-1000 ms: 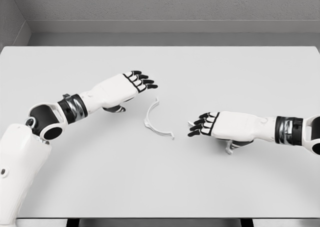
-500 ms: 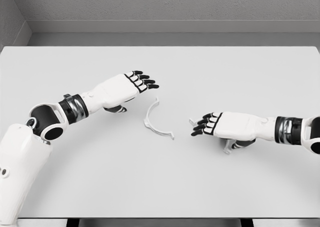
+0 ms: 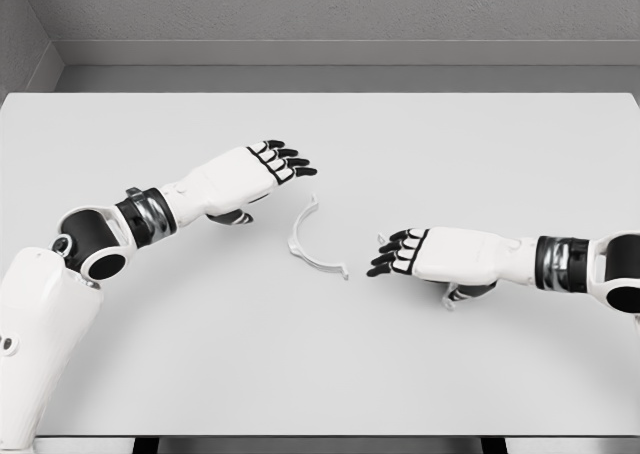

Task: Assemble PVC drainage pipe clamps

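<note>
Pretty early days on this one. The big white table [image 3: 320,374] holds one curved clamp half [image 3: 305,240] lying flat by itself near the middle, joined to nothing, so the actual assembly looks not yet started. A second small white piece [image 3: 448,299] peeks out from under the right palm, probably the other half but too hidden to be sure. The left hand [image 3: 262,169] hovers up and left of the clamp half, fingers stretched out, holding nothing. The right hand [image 3: 420,254] sits just right of it, fingers loosely extended toward it, not touching it and gripping nothing
</note>
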Robot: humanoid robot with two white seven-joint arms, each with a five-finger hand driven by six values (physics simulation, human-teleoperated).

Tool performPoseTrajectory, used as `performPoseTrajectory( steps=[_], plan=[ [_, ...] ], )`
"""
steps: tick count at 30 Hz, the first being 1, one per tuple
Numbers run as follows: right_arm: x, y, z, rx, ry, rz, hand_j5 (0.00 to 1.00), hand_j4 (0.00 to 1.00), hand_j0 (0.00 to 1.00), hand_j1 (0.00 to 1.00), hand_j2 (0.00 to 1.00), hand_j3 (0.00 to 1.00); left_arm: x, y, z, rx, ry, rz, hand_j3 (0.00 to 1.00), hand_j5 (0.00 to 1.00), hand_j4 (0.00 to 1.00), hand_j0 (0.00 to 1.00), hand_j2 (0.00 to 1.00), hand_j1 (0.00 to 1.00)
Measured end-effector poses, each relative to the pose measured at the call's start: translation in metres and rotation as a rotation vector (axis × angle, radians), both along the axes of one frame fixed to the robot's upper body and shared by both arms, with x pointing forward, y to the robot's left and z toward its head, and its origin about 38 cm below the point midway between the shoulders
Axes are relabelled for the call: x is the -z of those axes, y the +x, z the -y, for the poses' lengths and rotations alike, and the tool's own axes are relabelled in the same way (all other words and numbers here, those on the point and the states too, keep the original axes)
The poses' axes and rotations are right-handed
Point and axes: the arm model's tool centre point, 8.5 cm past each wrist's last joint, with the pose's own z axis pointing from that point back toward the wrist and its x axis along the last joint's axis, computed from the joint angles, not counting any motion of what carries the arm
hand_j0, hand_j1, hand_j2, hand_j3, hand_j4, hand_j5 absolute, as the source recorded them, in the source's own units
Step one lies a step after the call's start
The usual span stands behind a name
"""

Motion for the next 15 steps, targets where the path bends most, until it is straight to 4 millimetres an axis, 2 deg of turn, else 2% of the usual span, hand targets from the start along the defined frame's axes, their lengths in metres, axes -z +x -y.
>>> performPoseTrajectory(
  steps=[15],
  plan=[
    [-0.0003, -0.0006, -0.0092, -0.014, 0.022, 0.003, 1.00, 1.00, 1.00, 1.00, 1.00, 1.00, 0.0013, -0.0015, -0.0002, 0.000, -0.001, -0.002, 1.00, 1.00, 1.00, 1.00, 1.00, 1.00]
  ],
)
